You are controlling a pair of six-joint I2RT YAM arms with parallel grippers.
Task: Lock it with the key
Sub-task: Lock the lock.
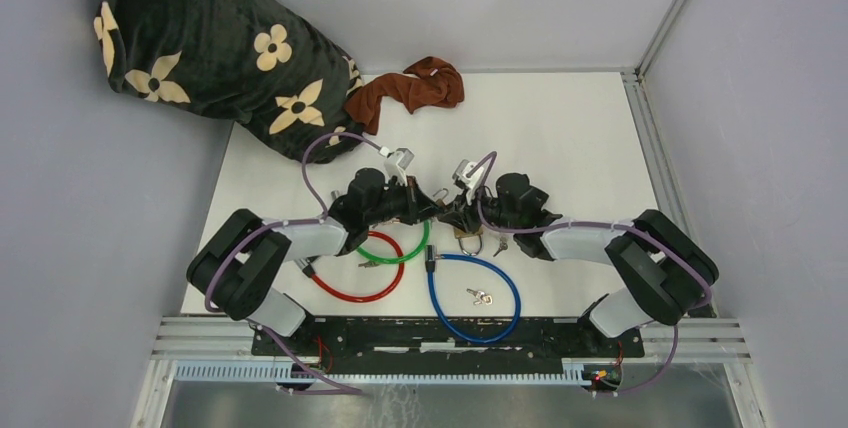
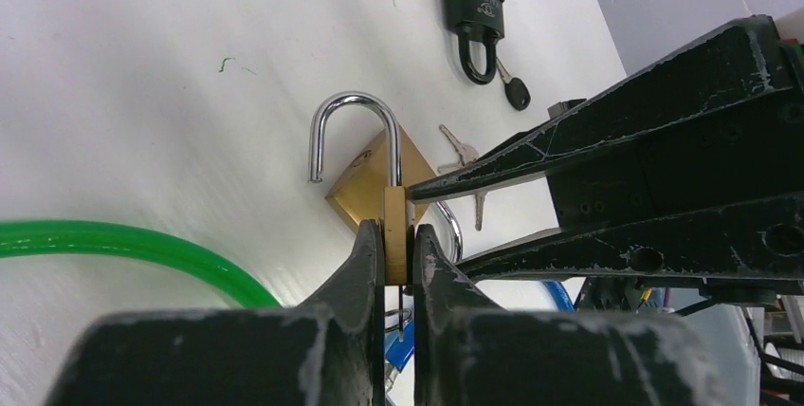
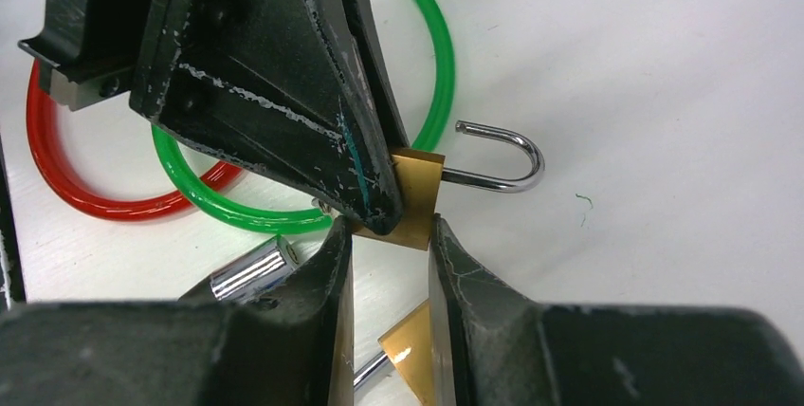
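A brass padlock (image 3: 417, 188) with its chrome shackle (image 2: 356, 101) swung open hangs above the table between both grippers. My left gripper (image 2: 396, 235) is shut on its flat faces. My right gripper (image 3: 389, 230) is opening around its narrow sides from the opposite direction. A thin dark sliver (image 2: 399, 316) hangs below the lock; I cannot tell whether it is a key. Loose keys (image 1: 480, 296) lie inside the blue cable loop, and more keys (image 2: 462, 152) lie near the right fingers. From above, both grippers (image 1: 438, 210) meet mid-table.
A second brass padlock (image 3: 412, 354) lies on the table beneath the grippers. A black padlock (image 2: 474, 8) with a key lies farther off. Green (image 1: 400, 253), red (image 1: 350, 288) and blue (image 1: 470, 323) cable locks lie near. A brown cloth (image 1: 415, 88) and a flowered blanket (image 1: 200, 38) sit behind.
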